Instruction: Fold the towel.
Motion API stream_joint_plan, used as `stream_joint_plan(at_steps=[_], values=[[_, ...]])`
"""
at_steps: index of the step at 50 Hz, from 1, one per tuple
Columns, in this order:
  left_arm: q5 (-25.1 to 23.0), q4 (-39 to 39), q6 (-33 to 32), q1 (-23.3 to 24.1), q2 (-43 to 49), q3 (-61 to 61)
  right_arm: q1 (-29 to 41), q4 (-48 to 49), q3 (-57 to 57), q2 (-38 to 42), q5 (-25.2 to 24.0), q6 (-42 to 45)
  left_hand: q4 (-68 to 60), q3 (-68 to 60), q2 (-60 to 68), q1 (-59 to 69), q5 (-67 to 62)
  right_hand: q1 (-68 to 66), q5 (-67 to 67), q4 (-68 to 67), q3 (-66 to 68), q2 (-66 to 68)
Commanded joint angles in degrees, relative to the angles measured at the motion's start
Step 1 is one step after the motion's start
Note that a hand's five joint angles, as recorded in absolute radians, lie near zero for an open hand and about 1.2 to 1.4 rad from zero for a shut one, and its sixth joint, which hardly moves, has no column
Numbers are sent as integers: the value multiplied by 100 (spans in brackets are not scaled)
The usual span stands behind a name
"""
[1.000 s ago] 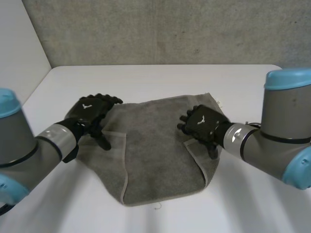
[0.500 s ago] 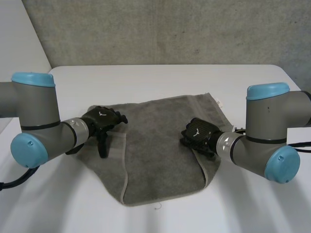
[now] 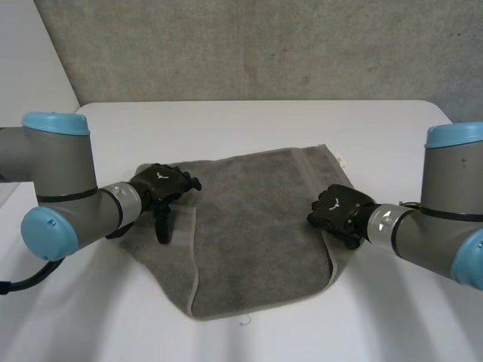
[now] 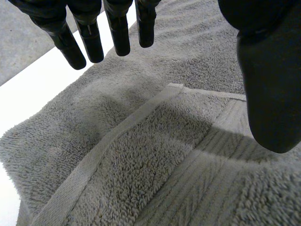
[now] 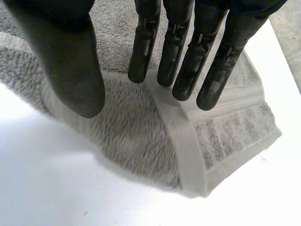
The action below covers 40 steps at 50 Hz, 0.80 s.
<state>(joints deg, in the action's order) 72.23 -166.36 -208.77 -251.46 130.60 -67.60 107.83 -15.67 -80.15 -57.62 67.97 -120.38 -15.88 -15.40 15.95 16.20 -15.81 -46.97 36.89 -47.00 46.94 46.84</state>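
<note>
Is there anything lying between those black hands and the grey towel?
Nothing visible. The left hand is over the towel at its folded left edge, the right hand at its right edge, both open.

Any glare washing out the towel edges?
Head view: no, even light on towel and table. Left wrist view: table strip past the left hand is flat bright white, towel edge distinct. Right wrist view: hem clear beneath the right hand.
</note>
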Motion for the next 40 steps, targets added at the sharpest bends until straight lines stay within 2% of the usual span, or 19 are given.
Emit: stream_joint_plan(at_steps=[1,4,7,8,10,11,12,18,23,32,35,37,40], values=[[19,15,-6,9,212,265,-210,47,-370,-144,-38,-3,129,81,-136,-161,1122,139,-131,142,-136,-127],[11,24,-6,9,326,397,-289,55,-484,-153,-38,-12,112,64,-119,-144,1106,791,-783,795,-789,-779],[28,33,-14,9,422,502,-385,90,-581,-153,-38,-12,112,64,-119,-144,1106,696,-688,699,-693,-684],[54,33,-14,9,449,537,-412,117,-616,-153,-38,-21,79,31,-86,-111,1072,206,-198,210,-204,-194],[133,50,-14,9,458,546,-473,169,-660,-153,-38,-38,-121,-169,114,89,872,-2169,2177,-2166,2172,2181],[186,77,-14,9,458,547,-474,170,-660,-153,-38,-38,-439,-488,433,407,554,-2182,2190,-2179,2185,2195],[221,129,-14,18,449,547,-500,222,-695,-162,-38,-47,-659,-707,652,627,334,-3165,3173,-3161,3167,3177],[274,411,-14,44,432,555,-605,573,-801,-214,-151,-511,-846,-894,840,814,147,-3303,3311,-3300,3306,3316],[511,771,-14,62,344,538,-719,688,-906,-337,-388,-898,-897,-945,890,864,97,-3303,3311,-3300,3306,3316],[872,894,-14,71,203,380,-895,811,-1091,-566,-626,-1269,-981,-1029,974,949,12,-3303,3311,-3300,3306,3316],[951,921,-14,71,177,318,-922,873,-1108,-566,-618,-1269,-1385,-1433,1378,1353,-392,-3303,3311,-3300,3306,3316],[1003,921,3,62,150,265,-957,1021,-1179,-566,-618,-1269,-2488,-2537,2482,2456,-1495,-3303,3311,-3300,3306,3316],[1021,921,21,71,98,221,-948,1119,-1214,-566,-618,-1269,-3132,-3180,3125,3100,-2139,-3303,3311,-3300,3306,3316]])
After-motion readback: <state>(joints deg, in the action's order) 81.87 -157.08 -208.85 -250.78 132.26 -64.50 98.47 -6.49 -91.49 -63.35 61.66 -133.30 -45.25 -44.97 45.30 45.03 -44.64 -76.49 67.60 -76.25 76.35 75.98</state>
